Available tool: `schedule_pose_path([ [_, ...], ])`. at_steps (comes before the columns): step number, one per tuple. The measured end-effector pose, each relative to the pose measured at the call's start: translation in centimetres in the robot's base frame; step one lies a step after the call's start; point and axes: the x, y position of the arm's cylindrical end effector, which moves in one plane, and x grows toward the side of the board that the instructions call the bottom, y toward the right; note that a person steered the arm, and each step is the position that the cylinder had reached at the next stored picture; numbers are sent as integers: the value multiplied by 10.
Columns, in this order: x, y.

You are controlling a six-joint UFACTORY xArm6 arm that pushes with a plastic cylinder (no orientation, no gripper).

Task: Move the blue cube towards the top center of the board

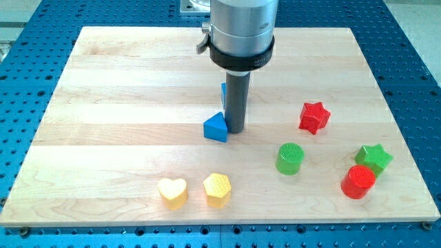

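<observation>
My rod comes down from the arm's silver-and-black end at the view's top centre, and my tip (234,131) rests on the wooden board (124,83) near its middle. A blue wedge-shaped block (216,128) lies touching the tip's left side. A second blue block (223,90), probably the blue cube, is almost wholly hidden behind the rod; only a thin sliver of it shows at the rod's left edge, just above the wedge.
A red star (314,116) lies right of the tip. A green cylinder (290,158), a green star (374,158) and a red cylinder (358,182) lie at the lower right. A yellow heart (172,193) and a yellow hexagon (217,189) lie near the bottom edge.
</observation>
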Motion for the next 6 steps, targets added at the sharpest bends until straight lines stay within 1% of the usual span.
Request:
schedule_pose_path([
  [1, -32, -6],
  [3, -143, 7],
  [4, -152, 41],
  [5, -187, 23],
  [6, -193, -24],
])
